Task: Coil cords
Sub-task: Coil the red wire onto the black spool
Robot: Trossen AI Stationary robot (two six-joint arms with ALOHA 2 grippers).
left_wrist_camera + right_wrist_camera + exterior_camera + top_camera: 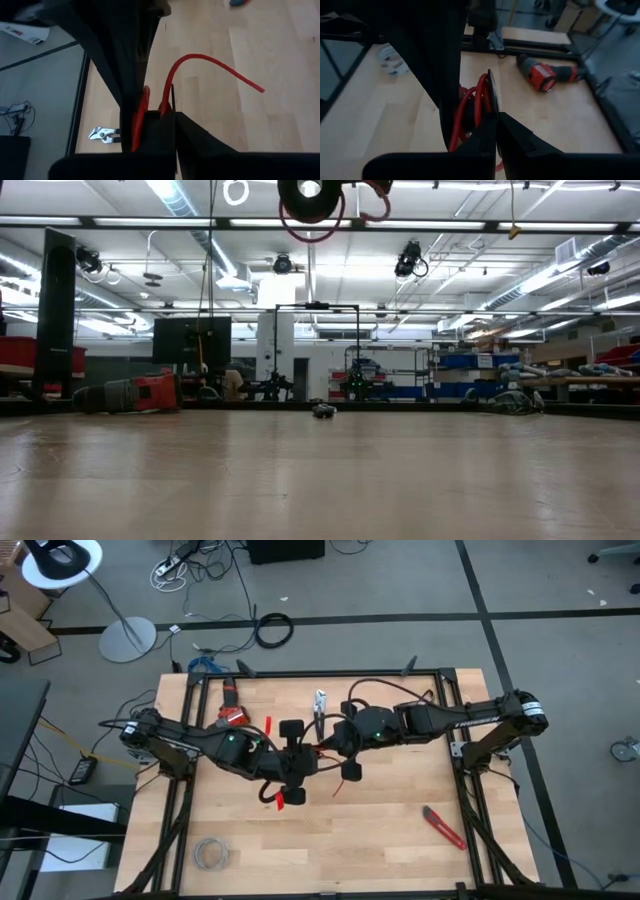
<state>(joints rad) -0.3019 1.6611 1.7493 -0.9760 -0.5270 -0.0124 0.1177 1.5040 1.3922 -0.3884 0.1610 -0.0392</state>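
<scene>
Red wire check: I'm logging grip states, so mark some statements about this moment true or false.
1. The left gripper is shut on the red wire. True.
2. The red wire lies flat on the table, untouched. False: both grippers hold it above the table.
3. The right gripper pinches red wire loops. True.
4. The pliers sit in the left gripper. False: they lie on the table.
5. The drill stands upright. False: it lies on its side.
</scene>
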